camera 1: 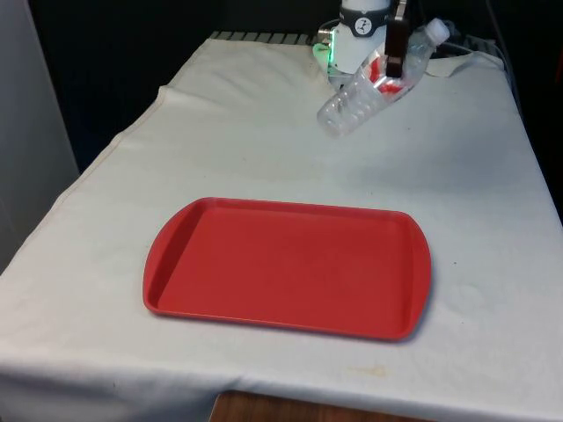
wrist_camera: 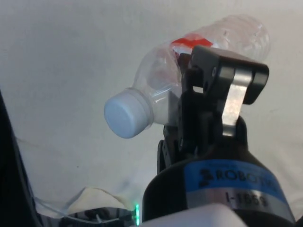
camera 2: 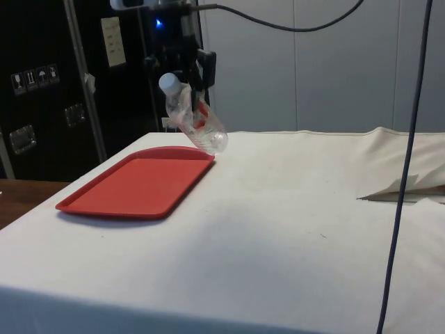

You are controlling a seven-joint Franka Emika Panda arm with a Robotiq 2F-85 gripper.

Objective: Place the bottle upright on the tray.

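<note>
Gripping the clear plastic bottle [camera 1: 374,83] around its middle, the gripper [camera 1: 396,48] fingers are clamped shut; it is held tilted (cap up) above the cloth, beyond the red tray [camera 1: 286,268], for later uprighting.

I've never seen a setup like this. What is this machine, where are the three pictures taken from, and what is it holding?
It is a robot arm ending in a black gripper whose jaws are closed on a clear plastic bottle with a white cap and red label. The bottle hangs tilted in the air, off the table. One picture looks across the table at the robot, one comes from the table's side, and one from a camera on the wrist, close to the bottle. A red tray lies on the white cloth, with nothing on it.
</note>
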